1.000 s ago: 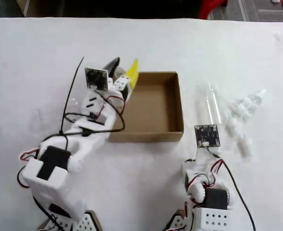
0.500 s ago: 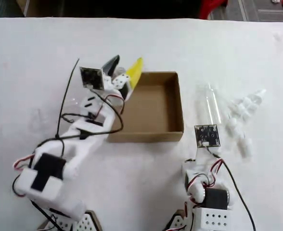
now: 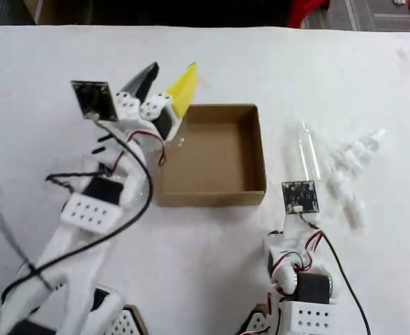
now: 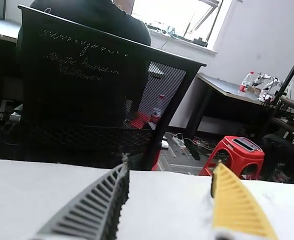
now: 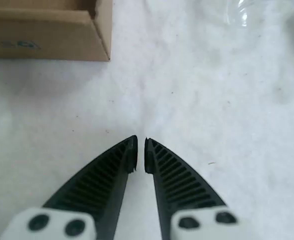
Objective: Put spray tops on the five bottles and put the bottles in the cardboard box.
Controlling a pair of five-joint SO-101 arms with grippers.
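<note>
**A:** Big white-covered table (image 3: 295,70), and the left arm (image 3: 86,209) runs long up its left side, from the near edge out toward the cardboard box (image 3: 222,150).

**B:** The box sits open-topped mid-table. What about the left gripper (image 3: 171,68)?

**A:** Spread wide, grey finger and yellow finger well apart, gripping nothing. It points away from us, just past the box's far-left corner. Its camera looks across at a black mesh chair (image 4: 87,100) and a red stool (image 4: 237,150) beyond the table's far edge.

**B:** And the right arm (image 3: 299,272)?

**A:** Folded up at the near edge, right of the box. The right gripper (image 5: 140,152) hangs over bare cloth near the box's near-right corner. Its fingers are drawn in to a narrow slit, with nothing held.

**B:** Bottles?

**A:** One clear bottle (image 3: 308,157) lies on the table just right of the box. A cluster of white spray tops (image 3: 351,174) lies beside it, further right.
</note>
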